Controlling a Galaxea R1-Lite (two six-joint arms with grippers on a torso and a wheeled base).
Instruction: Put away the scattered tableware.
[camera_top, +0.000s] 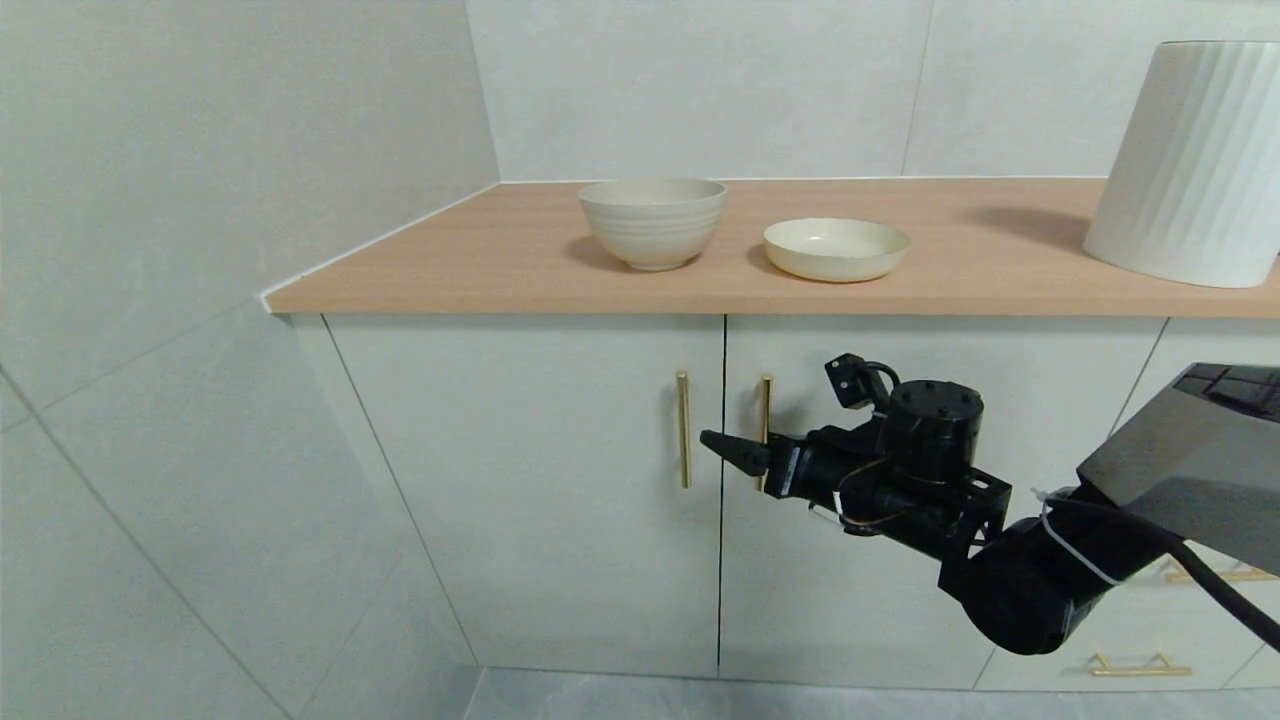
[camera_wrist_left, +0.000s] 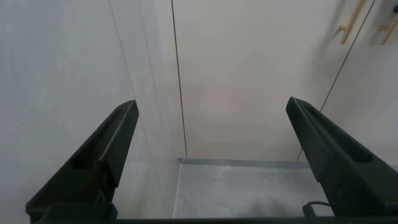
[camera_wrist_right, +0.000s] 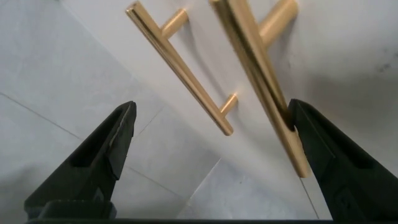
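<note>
Cream ringed bowl (camera_top: 652, 225), pale yellow dish (camera_top: 836, 248), wood-grain countertop (camera_top: 480, 260), brass handles (camera_top: 683, 428), white fluted container (camera_top: 1190, 165), black claw (camera_top: 740, 455)

A deep cream bowl (camera_top: 652, 222) with faint horizontal ribs around its outside stands upright on the wooden countertop (camera_top: 480, 260), left of the middle. To its right, near but not touching, a shallow pale-yellow dish (camera_top: 836, 248) sits flat and upright on the same countertop. The dish is empty and lies slightly closer to the front edge.
</note>
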